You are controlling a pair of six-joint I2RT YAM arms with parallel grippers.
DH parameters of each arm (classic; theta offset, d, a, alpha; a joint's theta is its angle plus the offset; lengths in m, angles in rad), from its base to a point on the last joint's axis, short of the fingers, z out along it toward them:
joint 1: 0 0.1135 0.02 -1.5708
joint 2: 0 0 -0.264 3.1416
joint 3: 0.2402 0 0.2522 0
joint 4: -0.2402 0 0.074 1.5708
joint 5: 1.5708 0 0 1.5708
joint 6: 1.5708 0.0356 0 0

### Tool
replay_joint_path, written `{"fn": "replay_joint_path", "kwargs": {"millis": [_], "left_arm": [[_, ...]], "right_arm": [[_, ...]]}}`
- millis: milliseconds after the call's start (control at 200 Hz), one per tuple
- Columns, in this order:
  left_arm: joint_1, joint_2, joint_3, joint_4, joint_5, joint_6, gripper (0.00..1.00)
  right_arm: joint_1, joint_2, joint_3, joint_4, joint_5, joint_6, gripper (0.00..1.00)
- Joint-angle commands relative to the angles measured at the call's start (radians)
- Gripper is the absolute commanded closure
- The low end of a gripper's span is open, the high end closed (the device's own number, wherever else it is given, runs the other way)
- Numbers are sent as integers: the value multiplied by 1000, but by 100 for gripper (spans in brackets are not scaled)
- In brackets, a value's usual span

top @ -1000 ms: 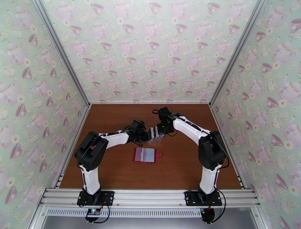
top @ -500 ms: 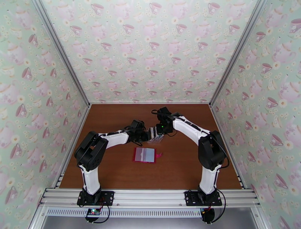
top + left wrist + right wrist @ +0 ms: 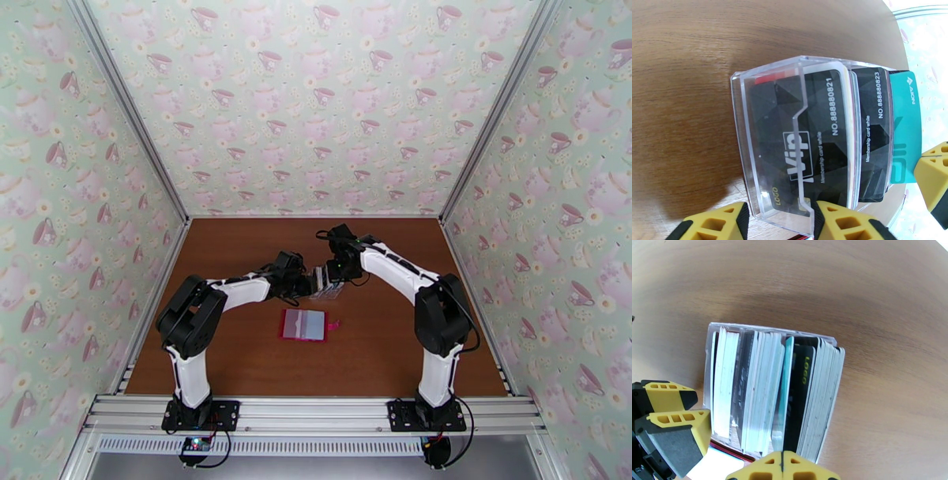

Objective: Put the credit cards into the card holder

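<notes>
Bracing clear stand [image 3: 743, 142], left gripper [image 3: 780, 223]; right gripper [image 3: 782, 465] shut beside cards [image 3: 904, 130]

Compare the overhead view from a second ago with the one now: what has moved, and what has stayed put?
The right fingers, shut beside the cards, edged slightly leftward along with their wrist. Nothing was visibly taken hold of or let go. The left fingers at the clear stand, the cards and the red wallet stayed as they were.
</notes>
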Motion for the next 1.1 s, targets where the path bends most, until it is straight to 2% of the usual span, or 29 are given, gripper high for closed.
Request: {"fn": "replay_joint_path", "kwargs": {"millis": [0, 396, 491, 836, 1097], "left_arm": [[11, 31, -36, -69, -8, 10, 52], [12, 31, -39, -63, -6, 4, 52], [12, 29, -40, -63, -6, 5, 52], [12, 30, -38, -63, -3, 7, 52], [11, 33, -40, -63, -4, 6, 52]], "right_arm": [[4, -4, 24, -43, 44, -8, 98], [5, 31, 21, -12, -78, -6, 97], [4, 57, 23, -12, -82, -3, 96], [2, 86, 46, -11, -74, 3, 80], [-15, 109, 95, -26, -74, 5, 80]]}}
